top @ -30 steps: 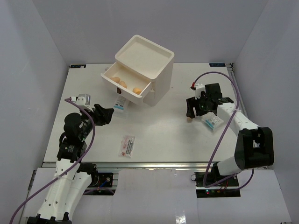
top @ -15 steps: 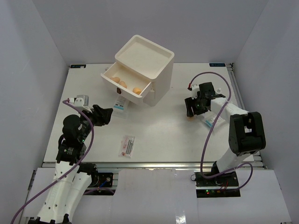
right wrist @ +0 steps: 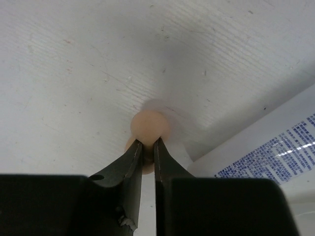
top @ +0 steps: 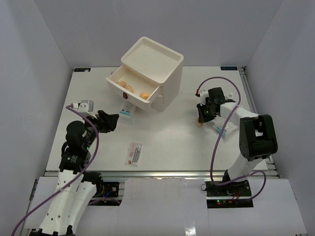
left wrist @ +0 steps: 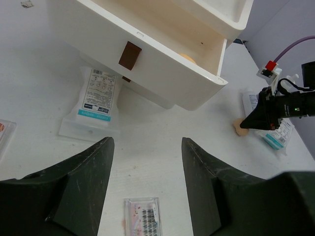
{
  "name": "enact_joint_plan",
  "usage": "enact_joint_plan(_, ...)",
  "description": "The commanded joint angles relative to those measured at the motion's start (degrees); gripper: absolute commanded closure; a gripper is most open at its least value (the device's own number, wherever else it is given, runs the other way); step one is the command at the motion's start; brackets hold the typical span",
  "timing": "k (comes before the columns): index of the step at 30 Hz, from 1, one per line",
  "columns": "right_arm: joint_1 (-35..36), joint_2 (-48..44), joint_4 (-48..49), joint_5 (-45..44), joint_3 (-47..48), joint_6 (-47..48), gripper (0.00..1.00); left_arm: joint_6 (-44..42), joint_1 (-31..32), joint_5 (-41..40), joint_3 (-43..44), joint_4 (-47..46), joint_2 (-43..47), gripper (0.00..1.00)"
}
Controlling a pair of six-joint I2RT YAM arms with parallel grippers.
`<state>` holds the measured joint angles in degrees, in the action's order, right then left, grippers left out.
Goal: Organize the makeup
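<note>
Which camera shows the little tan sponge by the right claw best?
The right wrist view: the sponge sits close up, pinched in the right claw. The top view shows only a tan speck under the claw; the left wrist view shows it small and far off.

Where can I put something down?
Biggest bare patch: the white table's middle, between the cream drawer box, pink-red printed clear sachet and right gripper. Far-left corner too. Crowded: the blue-printed sachet at the open drawer, and round the tan egg-shaped sponge.
</note>
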<state>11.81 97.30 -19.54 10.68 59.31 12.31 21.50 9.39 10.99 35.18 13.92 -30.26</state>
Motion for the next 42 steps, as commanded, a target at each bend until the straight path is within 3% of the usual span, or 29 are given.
enact_joint_plan(1,0.4,-6.8,-3.2,7.4,3.9,6.2,0.9,0.3,-0.2,0.9,-0.4,-0.5,0.1,0.32)
enact_joint_plan(5,2.0,-13.4,-8.4,21.2,9.5,15.2,0.9,0.2,-0.2,2.0,-0.4,-0.8,-0.4,0.32)
enact_joint_plan(10,9.2,-13.6,-13.5,27.6,22.0,19.2,0.9,0.0,-0.2,3.8,-0.5,-1.4,-1.9,0.32)
enact_joint_plan(16,20.0,-3.6,-13.1,25.1,43.8,14.9,0.85,-0.4,-0.2,6.5,-1.0,-2.4,-4.0,0.32)
enact_joint_plan(23,27.0,8.4,-6.2,18.8,57.4,8.5,0.79,-0.7,-0.2,9.3,-0.8,-3.0,-6.3,0.32)
enact_joint_plan(26,28.3,12.3,-4.5,15.1,59.5,7.4,0.73,0.3,-0.2,10.8,-0.6,-3.8,-8.2,0.32)
enact_joint_plan(33,28.6,18.0,-1.9,8.0,60.6,8.3,0.41,6.0,-0.2,12.8,-0.5,-6.9,-13.8,0.33)
enact_joint_plan(42,28.5,10.8,-1.7,6.6,58.7,12.0,0.26,12.0,-0.2,11.2,0.5,-12.7,-21.0,0.35)
